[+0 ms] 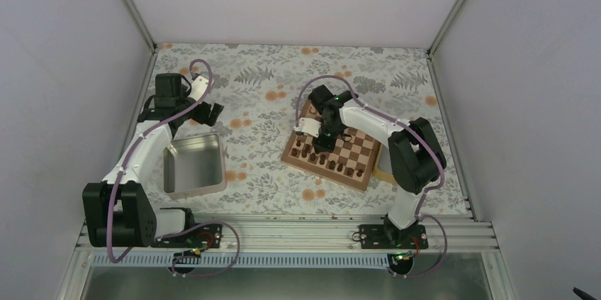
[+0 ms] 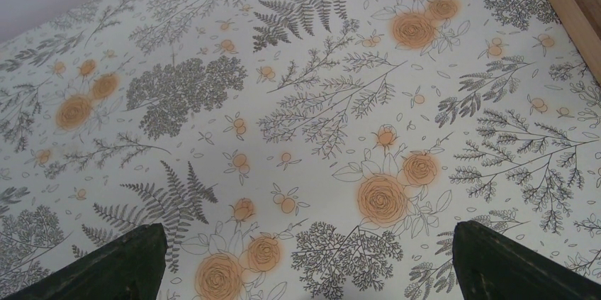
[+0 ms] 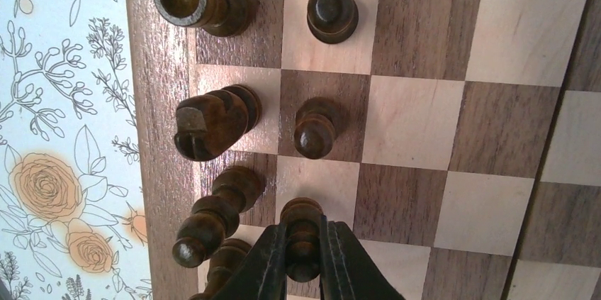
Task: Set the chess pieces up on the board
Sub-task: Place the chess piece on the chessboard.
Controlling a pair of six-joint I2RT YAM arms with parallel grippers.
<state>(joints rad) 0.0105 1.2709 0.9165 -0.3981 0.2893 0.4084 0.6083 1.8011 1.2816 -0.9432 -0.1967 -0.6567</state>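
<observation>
The board (image 1: pixel 358 145) lies right of centre, with dark chess pieces (image 1: pixel 327 159) along its left and near sides. My right gripper (image 1: pixel 320 140) hangs over its left part. In the right wrist view the gripper (image 3: pixel 302 257) is shut on a dark pawn (image 3: pixel 302 223) whose base points at a light square (image 3: pixel 322 179); whether it touches I cannot tell. Beside it stand a rook (image 3: pixel 195 2), a knight (image 3: pixel 209 123), a bishop (image 3: pixel 212 218) and two pawns (image 3: pixel 332 10). My left gripper (image 1: pixel 211 112) is open and empty over the floral cloth (image 2: pixel 305 264), far from the board.
A grey metal tin (image 1: pixel 193 164) sits open at the near left beside the left arm. A light wooden tray (image 1: pixel 383 172) sits beside the board's right edge. A wooden edge (image 2: pixel 574 2) shows at the top right of the left wrist view.
</observation>
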